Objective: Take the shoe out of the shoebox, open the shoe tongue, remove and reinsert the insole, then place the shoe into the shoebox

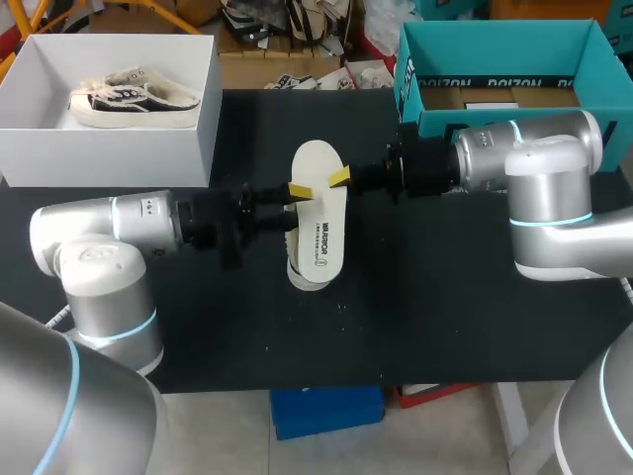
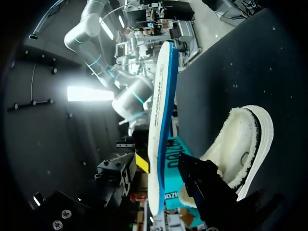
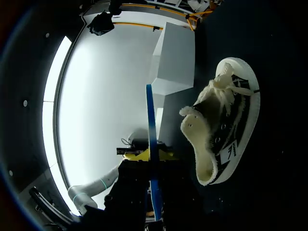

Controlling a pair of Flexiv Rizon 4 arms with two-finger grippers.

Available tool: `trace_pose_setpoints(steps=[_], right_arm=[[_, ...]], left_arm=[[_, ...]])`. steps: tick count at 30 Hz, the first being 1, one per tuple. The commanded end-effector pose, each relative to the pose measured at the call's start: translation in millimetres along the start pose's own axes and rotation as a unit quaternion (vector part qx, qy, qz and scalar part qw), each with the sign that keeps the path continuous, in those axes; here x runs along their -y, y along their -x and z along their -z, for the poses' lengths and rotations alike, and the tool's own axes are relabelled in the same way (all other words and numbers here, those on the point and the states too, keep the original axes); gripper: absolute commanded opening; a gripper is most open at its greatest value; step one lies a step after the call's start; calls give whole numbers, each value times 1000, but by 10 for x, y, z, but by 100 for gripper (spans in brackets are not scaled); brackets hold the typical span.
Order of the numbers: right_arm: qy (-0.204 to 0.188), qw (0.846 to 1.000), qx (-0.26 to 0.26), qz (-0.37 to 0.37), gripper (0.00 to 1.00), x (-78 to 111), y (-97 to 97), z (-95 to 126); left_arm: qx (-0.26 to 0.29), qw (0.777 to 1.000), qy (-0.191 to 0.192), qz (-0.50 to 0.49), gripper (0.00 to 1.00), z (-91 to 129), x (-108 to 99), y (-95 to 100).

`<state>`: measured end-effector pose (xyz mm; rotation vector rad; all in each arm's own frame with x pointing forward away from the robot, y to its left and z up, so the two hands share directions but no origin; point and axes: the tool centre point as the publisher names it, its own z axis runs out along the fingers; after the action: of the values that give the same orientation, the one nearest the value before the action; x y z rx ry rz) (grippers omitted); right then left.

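A black table (image 1: 445,327) carries an open teal box (image 1: 495,45) at its far right corner.

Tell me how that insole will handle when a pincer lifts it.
The insole looks thin edge-on, so it is probably light and somewhat bendy. Yet it stands fairly straight out from the right pincer, so it is likely springy rather than limp. Its smooth printed face may slip in a light pinch.

The insole (image 1: 318,213) is cream above and blue beneath, the shoe (image 3: 226,137) black with cream fleece and a white sole, the far-left shoebox (image 1: 109,153) white, the far-right box (image 1: 495,45) teal, the table (image 1: 445,317) black.
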<state>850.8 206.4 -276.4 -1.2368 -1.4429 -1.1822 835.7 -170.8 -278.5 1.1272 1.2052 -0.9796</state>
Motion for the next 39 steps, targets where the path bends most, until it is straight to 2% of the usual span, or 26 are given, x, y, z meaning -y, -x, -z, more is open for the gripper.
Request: trace_pose_setpoints(steps=[1,2,3,14,15,17,22,26,30,31,32,35,39], right_arm=[[-1,1000,1,-1,0,-2,-2,-2],[-1,1000,1,-1,0,-2,-2,-2],[-1,1000,1,-1,0,-2,-2,-2],[-1,1000,1,-1,0,-2,-2,-2],[-1,1000,1,-1,0,-2,-2,-2],[-1,1000,1,-1,0,-2,-2,-2],[-1,1000,1,-1,0,-2,-2,-2],[-1,1000,1,-1,0,-2,-2,-2],[-1,1000,1,-1,0,-2,-2,-2],[2,1000,0,-2,35,-4,0,7],[4,1000,1,-3,100,-5,-1,13],[21,1000,14,-9,100,-4,-22,66],[68,997,27,-29,100,31,-104,205]], left_arm=[[0,1000,-3,-3,46,-96,-44,-15],[0,1000,-4,-4,40,-108,-38,-9],[0,1000,-5,-4,38,-116,-35,-6],[2,1000,-15,-11,35,-134,70,1],[2,1000,-15,-11,32,-128,75,-3],[0,1000,-13,-10,13,-111,86,-22],[0,1000,-11,-8,8,-103,84,-27],[-1,1000,-12,-7,0,-104,81,-30],[-2,1000,-15,-6,0,-113,80,-37],[-2,1000,-15,-6,0,-117,83,-35],[-2,1000,-15,-5,0,-119,88,-33],[-10,1000,-18,6,0,-90,126,-8],[-37,999,-31,26,0,8,237,88]])
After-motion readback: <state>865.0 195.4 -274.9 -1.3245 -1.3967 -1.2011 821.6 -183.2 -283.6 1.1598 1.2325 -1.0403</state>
